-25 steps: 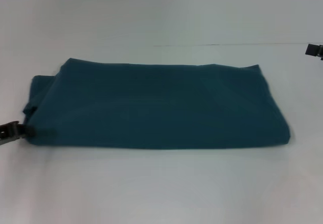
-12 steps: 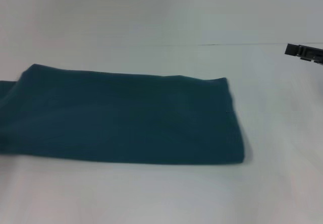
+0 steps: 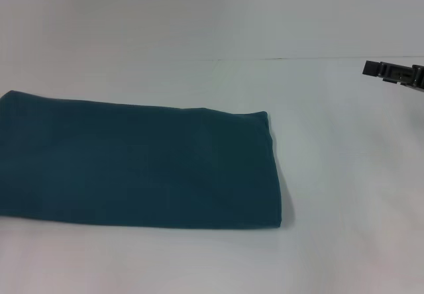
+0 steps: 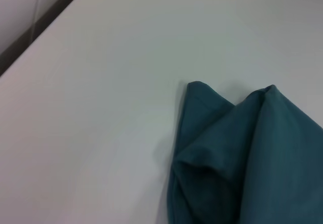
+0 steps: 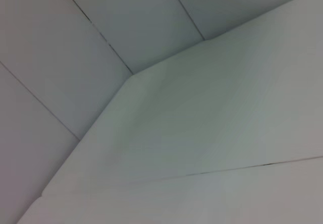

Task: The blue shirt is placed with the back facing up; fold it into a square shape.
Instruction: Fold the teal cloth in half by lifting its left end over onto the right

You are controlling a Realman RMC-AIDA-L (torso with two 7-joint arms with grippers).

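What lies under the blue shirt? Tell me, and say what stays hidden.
The blue shirt lies folded flat on the white table. At its end in the left wrist view, only its own folded layers show. Anything between or beneath those layers is covered.

From the right wrist camera I see only pale, bare surfaces. A white table top (image 5: 212, 133) fills the lower right and centre of the frame, with a thin dark seam (image 5: 252, 166) crossing it low in the frame. Light wall panels (image 5: 75, 72) occupy the upper left, divided by narrow dark joint lines (image 5: 96, 35). I can make out no fingers and no cloth in this frame.
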